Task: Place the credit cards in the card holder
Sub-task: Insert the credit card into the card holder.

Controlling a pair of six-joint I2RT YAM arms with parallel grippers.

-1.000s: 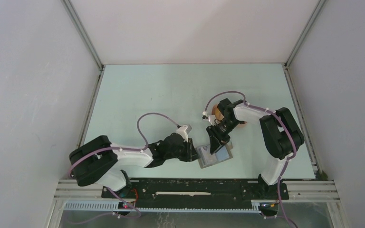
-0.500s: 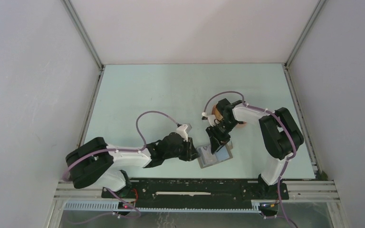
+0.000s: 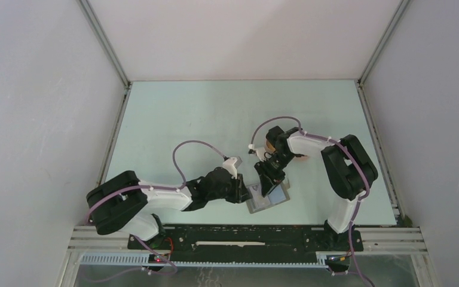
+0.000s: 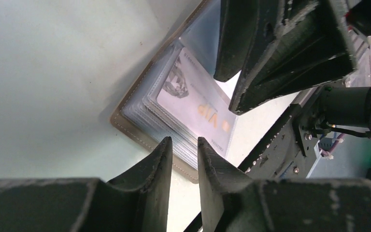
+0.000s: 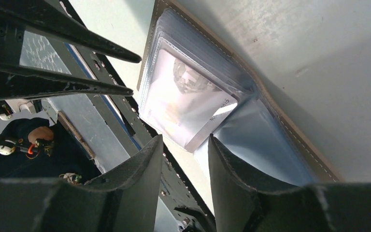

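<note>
The card holder (image 3: 262, 204) lies open near the table's front edge, its clear sleeves up. A pale card with orange "VIP" lettering (image 4: 199, 105) sits in the top sleeve, and it also shows in the right wrist view (image 5: 176, 104). My left gripper (image 3: 242, 190) is at the holder's left edge (image 4: 128, 123); its jaws (image 4: 183, 140) stand a narrow gap apart with nothing between them. My right gripper (image 3: 270, 183) hovers low over the sleeves (image 5: 251, 140), jaws (image 5: 185, 138) slightly apart and empty. The orange-yellow and dark striped cards are out of view.
A peach-coloured tray (image 3: 303, 157) lies behind the holder, mostly hidden under my right arm. The black base rail (image 3: 245, 238) runs just in front of the holder. The right fingers (image 4: 270, 53) fill the top of the left wrist view.
My right gripper has shifted a little to the left over the holder. The left gripper and the holder have barely moved.
</note>
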